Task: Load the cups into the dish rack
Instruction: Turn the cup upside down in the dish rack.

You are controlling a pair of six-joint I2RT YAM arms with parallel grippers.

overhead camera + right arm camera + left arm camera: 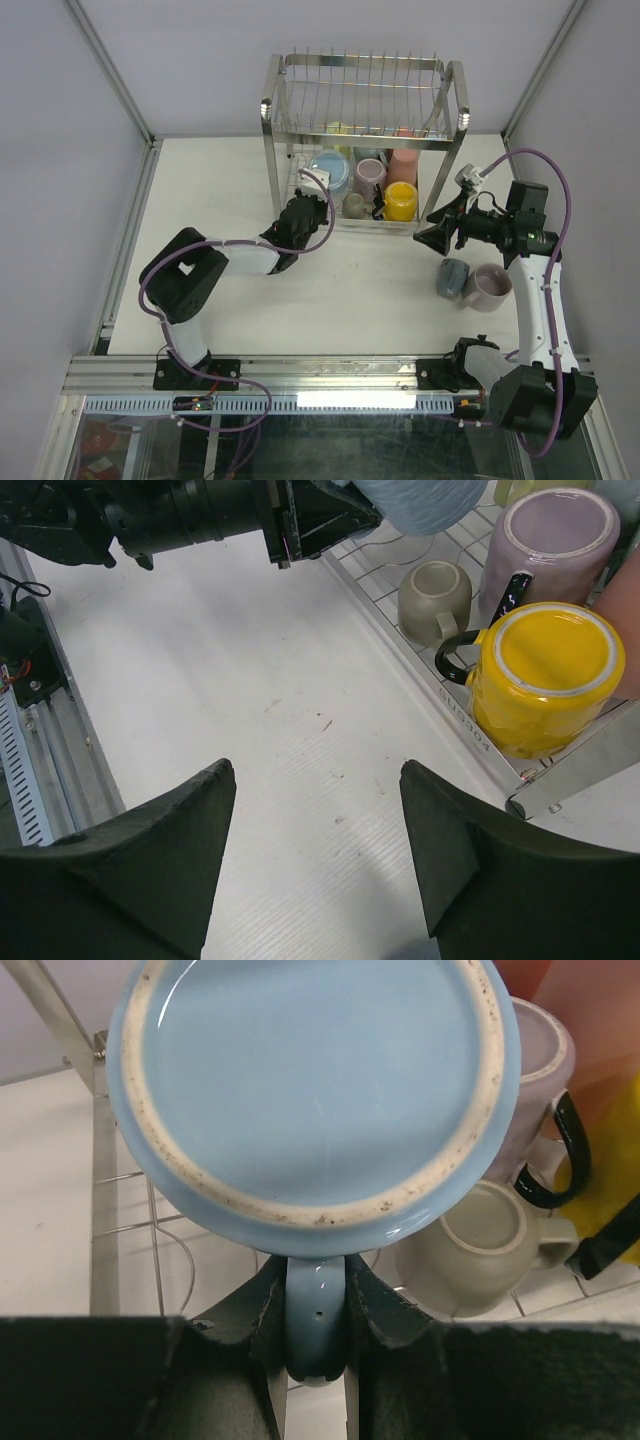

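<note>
Nearest, grey-blue mug (453, 277) and mauve mug (488, 287) resting on the surface (350, 290). Beyond, right fingers (150, 850) apart, holding nothing. Farthest, left fingers (265, 1310) clamped on handle of light blue mug (310, 1080) at lower tier of dish rack (440, 70).

You see your left pincer (312, 203) at the light blue mug (329, 172) in the lower tier of the dish rack (268, 120), your right pincer (433, 229) spread wide just right of the yellow mug (401, 200) there, and a grey-blue mug (452, 277) and a mauve mug (488, 287) side by side on the counter (340, 295).
</note>
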